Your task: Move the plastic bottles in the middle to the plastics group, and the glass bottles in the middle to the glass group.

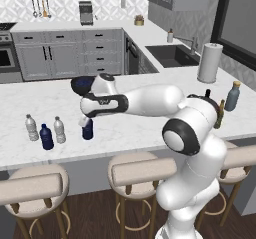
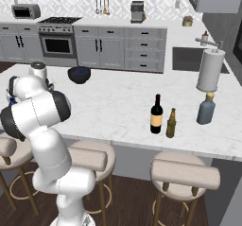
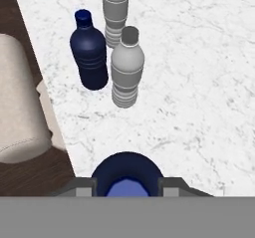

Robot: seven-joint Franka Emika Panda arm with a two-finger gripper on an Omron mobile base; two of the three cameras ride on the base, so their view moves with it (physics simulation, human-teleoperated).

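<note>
Item: dark blue plastic bottle [image 1: 88, 129] — upright on the white marble counter [image 1: 140, 128], just right of the plastics group. The gripper [image 1: 85, 120] sits over its top, and in the hand view the cap [image 3: 127, 188] lies squarely between the two fingers [image 3: 82, 187], which flank the bottle's shoulders closely. Whether they pinch it or merely bracket it cannot be told; the low, upright stance suggests the bottle is being set down or let go beside its kind.

Item: plastics group [image 1: 46, 132] — two clear ribbed bottles and one dark blue, clustered at the near left of the counter, near the edge above the stools [image 1: 35, 183].

Item: black wine bottle [image 2: 156, 115] — tan label, standing beside the amber beer bottle, touching nothing. Judged already sorted.

Item: glass group — amber beer bottle [image 2: 171, 124] just right of the wine bottle, grey-blue stoppered bottle [image 2: 206, 108] further right, below the paper towel roll [image 2: 210, 71].

Also: dark bowl [image 2: 79, 74] at far left.
</note>
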